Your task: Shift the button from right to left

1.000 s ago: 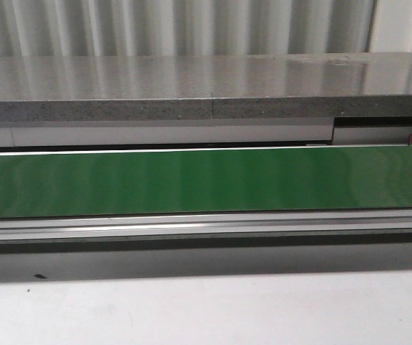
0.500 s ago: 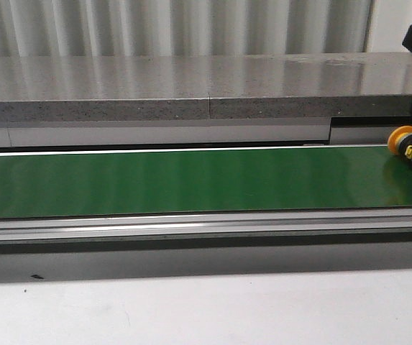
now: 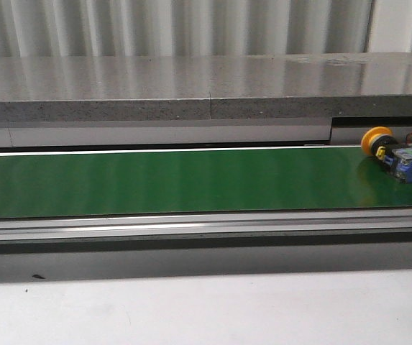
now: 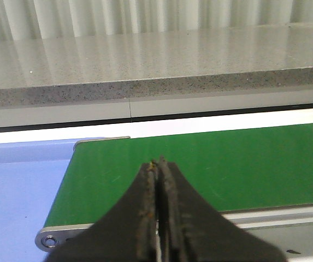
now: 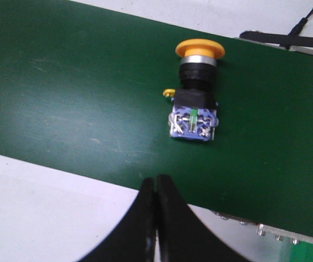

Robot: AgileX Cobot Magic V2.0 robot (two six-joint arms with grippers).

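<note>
Button (image 5: pixel 195 93) lying sideways on green belt (image 5: pixel 63 87), apart from clenched, empty right pincer (image 5: pixel 155 185); left pincer (image 4: pixel 158 169) clenched too.

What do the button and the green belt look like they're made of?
The button: glossy yellow cap, black collar and translucent blue-grey block all look like moulded plastic, with a thin silvery, probably metal, ring under the cap. The green belt: smooth, slightly sheeny sheet with faint scuffs, likely PVC or rubber.
</note>
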